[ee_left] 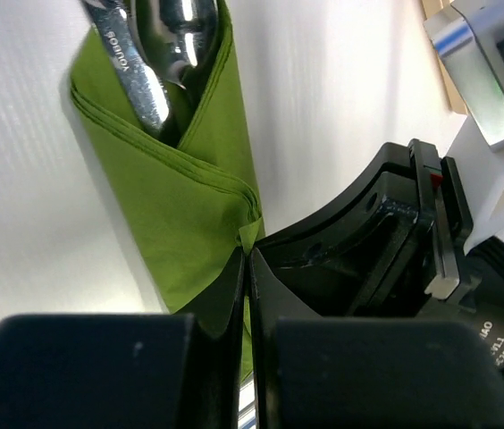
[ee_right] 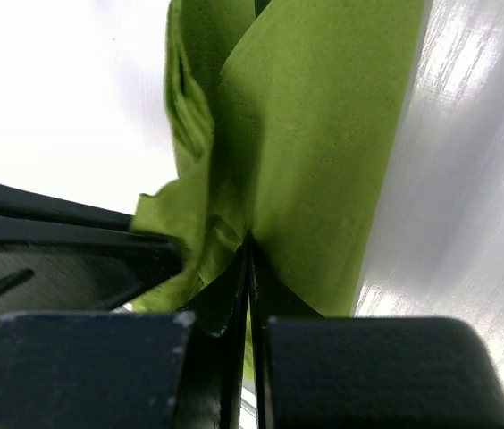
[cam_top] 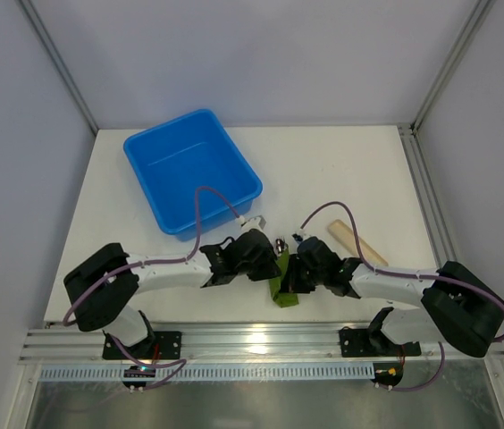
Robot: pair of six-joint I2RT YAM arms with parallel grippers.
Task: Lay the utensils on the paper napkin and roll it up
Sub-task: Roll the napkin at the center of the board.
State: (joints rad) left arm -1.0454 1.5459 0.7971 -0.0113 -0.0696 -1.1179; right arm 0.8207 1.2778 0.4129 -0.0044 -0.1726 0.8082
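Left pincer [ee_left: 247, 259] clamped, right pincer [ee_right: 249, 246] clamped, arms angled inward

A robotics lab cell — a white table [cam_top: 323, 170] boxed in by plain pale walls [cam_top: 261, 54] and aluminium posts [cam_top: 60, 67], a left arm [cam_top: 167, 273] and right arm [cam_top: 395, 284] bolted to a metal rail [cam_top: 261, 338] at its near edge, purple cables [cam_top: 197, 213] looping loose over them.

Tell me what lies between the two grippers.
The green napkin, wrapped around the utensils; the left gripper and right gripper each pinch it. The top view shows it between them.
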